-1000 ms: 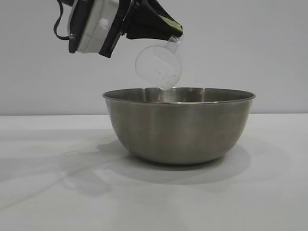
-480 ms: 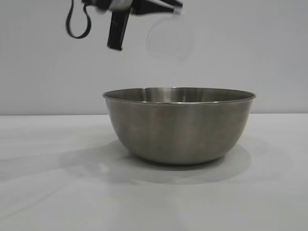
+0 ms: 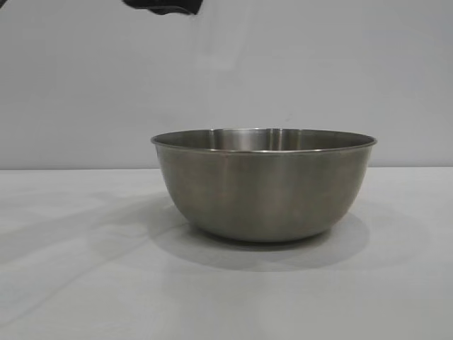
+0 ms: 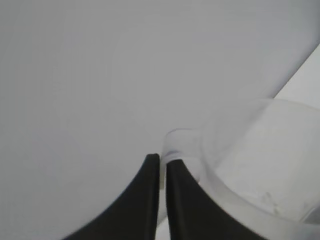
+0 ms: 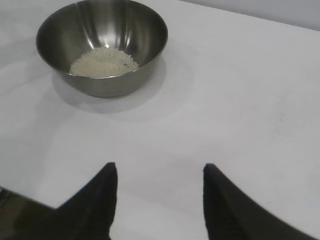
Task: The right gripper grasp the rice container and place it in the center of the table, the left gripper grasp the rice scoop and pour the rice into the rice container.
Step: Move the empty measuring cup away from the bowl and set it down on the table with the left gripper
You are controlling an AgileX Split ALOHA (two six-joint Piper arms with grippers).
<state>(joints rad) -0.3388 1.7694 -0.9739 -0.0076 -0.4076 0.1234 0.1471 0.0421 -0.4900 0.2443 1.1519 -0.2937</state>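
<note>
My left gripper (image 4: 161,162), black with two pointed claw fingers, sits at the very top left of the exterior view, only its dark underside showing at the frame edge. In my left wrist view its fingers are clamped together on the side handle of the small translucent plastic rice scoop (image 4: 260,170), whose round body lies just beside the fingertips, lower right of that frame; a few grains cling inside. The large round stainless-steel rice container (image 3: 263,185) stands upright at the middle of the white-clothed table (image 3: 71,283), mouth up, well below my left gripper. Pale off-white rice (image 5: 104,62) lies heaped in its bottom. My right gripper (image 5: 160,172) hangs apart from the bowl, fingers spread, holding nothing.
</note>
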